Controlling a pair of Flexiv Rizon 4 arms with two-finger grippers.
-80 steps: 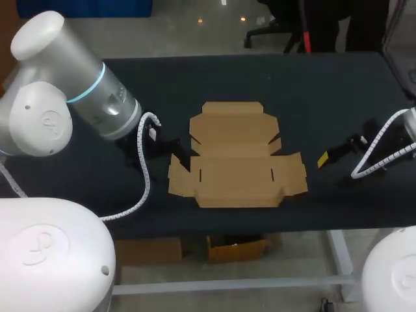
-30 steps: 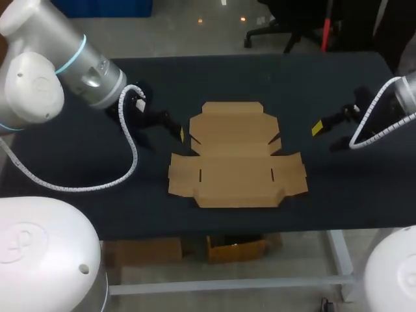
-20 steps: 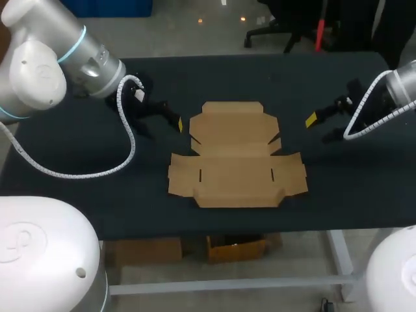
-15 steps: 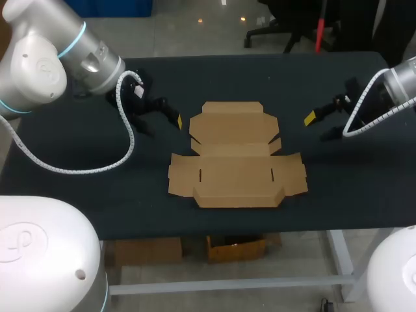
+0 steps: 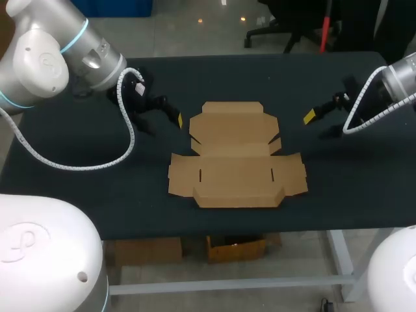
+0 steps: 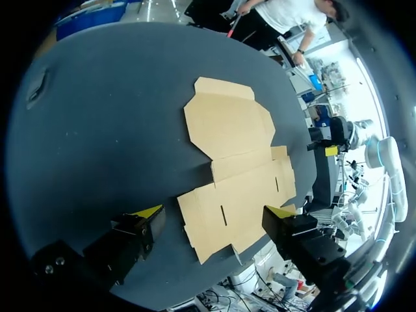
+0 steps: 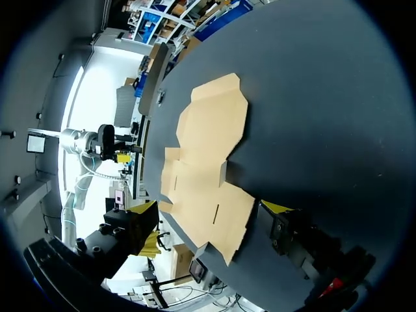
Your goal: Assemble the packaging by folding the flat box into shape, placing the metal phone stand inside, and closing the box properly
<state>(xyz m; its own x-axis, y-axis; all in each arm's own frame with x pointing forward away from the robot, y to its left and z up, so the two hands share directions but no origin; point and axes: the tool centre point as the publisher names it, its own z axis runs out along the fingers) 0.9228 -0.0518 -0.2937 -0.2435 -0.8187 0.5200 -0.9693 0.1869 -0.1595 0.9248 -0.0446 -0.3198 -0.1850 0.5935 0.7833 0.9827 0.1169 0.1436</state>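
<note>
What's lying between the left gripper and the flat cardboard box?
Nothing: in the head view, only a narrow strip of bare table separates the left gripper from the flat box.

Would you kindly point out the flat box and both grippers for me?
flat box (image 5: 237,156): head view, on its centre, at the middle fold.
left gripper (image 6: 214,212): left wrist view, midway between its open yellow tips.
right gripper (image 7: 210,207): right wrist view, midway between its open yellow tips.

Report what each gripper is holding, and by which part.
Nothing is held: the left gripper and right gripper are both open, clear of the flat cardboard box.
</note>
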